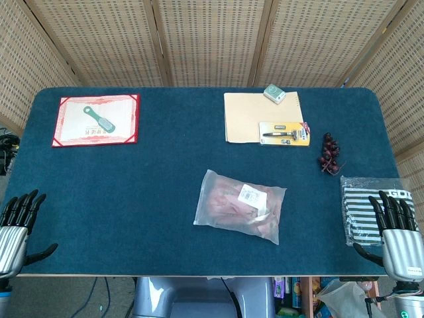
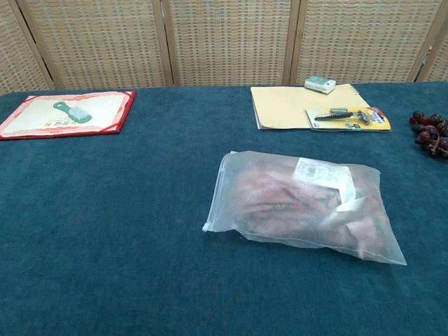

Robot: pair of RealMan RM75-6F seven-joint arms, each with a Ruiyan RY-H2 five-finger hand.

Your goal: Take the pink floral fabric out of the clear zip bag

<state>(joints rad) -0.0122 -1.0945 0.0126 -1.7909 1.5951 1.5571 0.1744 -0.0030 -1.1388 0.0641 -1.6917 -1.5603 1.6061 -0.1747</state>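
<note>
Woven rattan screens stand behind a dark blue cloth-covered table (image 1: 132, 185), and slightly right of its middle, toward the near edge, lies the clear zip bag (image 1: 240, 206) with the pink floral fabric (image 2: 280, 203) bunched inside it. The bag lies flat, its zip edge on the left side and a white label (image 1: 250, 194) on its upper face. Neither hand touches it: the left hand (image 1: 16, 228) hangs at the near left corner and the right hand (image 1: 397, 235) at the near right corner, both empty with fingers spread apart, well away from the bag. Judging by looks, the bag is light, thin and slippery, likely to slide on the cloth if pushed; the fabric inside is soft and will crumple and drag rather than lift out as one piece. A sensible hold would be one hand pinning or pinching the bag near its closed right end while the other works the zip edge on the left, then pinches a fold of fabric through the mouth. Elsewhere lie a red-bordered certificate (image 1: 96, 120) with a green brush (image 1: 99, 120) far left, a tan folder (image 1: 255, 116), a packaged razor (image 1: 284, 134), dark grapes (image 1: 329, 154) and a striped cloth (image 1: 361, 209) beside the right hand.
</note>
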